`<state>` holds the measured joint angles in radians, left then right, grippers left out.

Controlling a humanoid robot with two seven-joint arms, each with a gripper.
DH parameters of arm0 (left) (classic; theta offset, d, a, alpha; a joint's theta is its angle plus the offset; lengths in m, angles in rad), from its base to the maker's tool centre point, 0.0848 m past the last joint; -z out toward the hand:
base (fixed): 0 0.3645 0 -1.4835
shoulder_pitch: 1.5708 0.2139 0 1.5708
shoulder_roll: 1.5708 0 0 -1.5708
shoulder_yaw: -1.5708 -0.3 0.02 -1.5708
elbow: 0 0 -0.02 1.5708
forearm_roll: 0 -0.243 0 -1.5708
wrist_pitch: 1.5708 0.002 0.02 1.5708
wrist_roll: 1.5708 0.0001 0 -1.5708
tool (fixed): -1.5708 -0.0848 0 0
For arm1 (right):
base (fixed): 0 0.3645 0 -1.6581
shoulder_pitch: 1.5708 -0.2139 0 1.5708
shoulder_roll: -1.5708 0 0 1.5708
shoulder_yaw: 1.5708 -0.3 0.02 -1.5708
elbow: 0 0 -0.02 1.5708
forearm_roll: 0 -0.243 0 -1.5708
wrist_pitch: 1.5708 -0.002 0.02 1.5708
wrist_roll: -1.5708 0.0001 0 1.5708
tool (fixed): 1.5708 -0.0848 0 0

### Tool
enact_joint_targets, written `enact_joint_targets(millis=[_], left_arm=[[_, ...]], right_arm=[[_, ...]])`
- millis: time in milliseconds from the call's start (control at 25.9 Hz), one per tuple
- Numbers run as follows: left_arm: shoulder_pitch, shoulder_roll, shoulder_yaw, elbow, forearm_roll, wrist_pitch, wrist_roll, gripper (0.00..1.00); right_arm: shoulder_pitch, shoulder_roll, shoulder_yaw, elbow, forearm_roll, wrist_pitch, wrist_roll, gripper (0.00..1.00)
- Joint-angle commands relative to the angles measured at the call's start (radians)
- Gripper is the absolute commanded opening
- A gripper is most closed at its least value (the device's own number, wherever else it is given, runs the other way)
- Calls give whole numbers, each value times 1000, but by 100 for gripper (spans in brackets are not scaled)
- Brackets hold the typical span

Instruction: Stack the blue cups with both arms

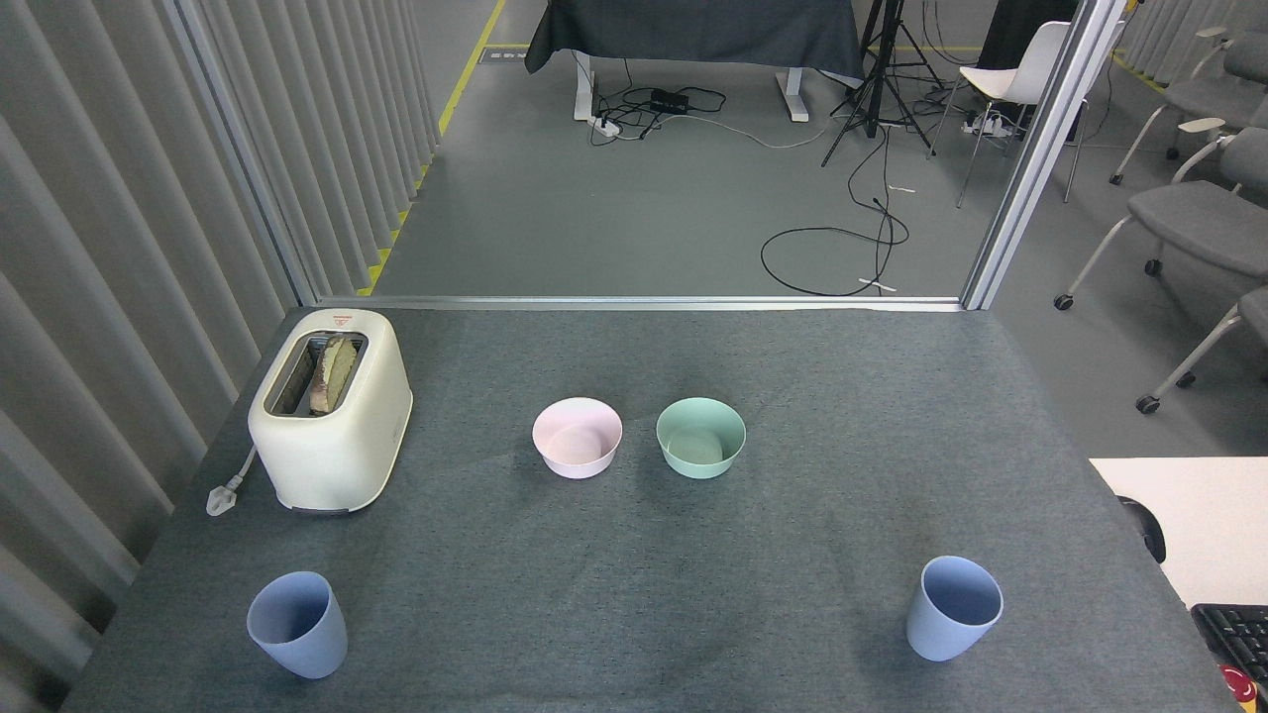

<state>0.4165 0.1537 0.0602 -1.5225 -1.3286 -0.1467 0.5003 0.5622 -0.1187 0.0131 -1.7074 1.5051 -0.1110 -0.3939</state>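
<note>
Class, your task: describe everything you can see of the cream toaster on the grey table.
The cream, glossy, plastic-looking toaster has rounded corners and a darker band at its base. It stands upright on the far left of the grey felt-covered table. Its single wide top slot is metal-rimmed and holds a slice of browned bread leaning inside. A small red mark sits on its top far edge. A white cord runs from its left side to an unconnected plug lying on the table. Nothing else touches it.

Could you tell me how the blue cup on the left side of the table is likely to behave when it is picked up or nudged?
The left blue cup looks like thin matte plastic, so probably light and stiff. It is tall and narrows toward its base, so a nudge near the rim may well tip it. Once on its side, the round wall would likely roll in a curve on the grey table.
</note>
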Motion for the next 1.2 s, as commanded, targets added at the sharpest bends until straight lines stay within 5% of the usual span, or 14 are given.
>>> enact_joint_targets(millis=[0,387,657,1160], left_arm=[[-2,1,0,1,-6,-1,-3,100],[-18,-10,0,8,12,4,-5,100],[-143,-6,-8,137,-9,165,-77,100],[-199,-17,-11,191,-7,164,-95,100]], right_arm=[[1,1,-1,0,0,-3,0,100],[-4,-3,-1,8,0,-3,-2,100],[-4,-4,1,15,0,-3,-17,100],[-2,-4,2,35,-2,-3,-23,100]])
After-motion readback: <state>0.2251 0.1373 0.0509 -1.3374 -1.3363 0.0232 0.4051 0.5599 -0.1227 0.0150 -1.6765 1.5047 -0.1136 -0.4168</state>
